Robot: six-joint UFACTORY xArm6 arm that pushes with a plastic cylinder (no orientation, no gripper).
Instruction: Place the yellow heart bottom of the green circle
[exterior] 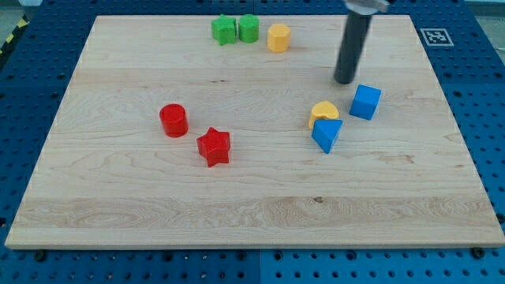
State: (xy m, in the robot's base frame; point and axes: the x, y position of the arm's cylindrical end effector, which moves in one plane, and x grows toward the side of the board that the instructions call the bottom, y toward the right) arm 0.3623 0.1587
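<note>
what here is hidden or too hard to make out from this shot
- Yellow block, camera view: lower part hidden by the blue triangle; heart shape unconfirmed.
- Rod above my tip: cut off by the view's top edge.
- Two green blocks: too small to tell which is the circle.

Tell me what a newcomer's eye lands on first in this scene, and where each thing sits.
The dark rod stands out first, coming down from the view's top right, with my tip on the board just up-left of the blue cube. Next, the tight pair below it: the yellow heart touching the blue triangle. Along the top edge sit two green blocks beside a yellow block.
</note>
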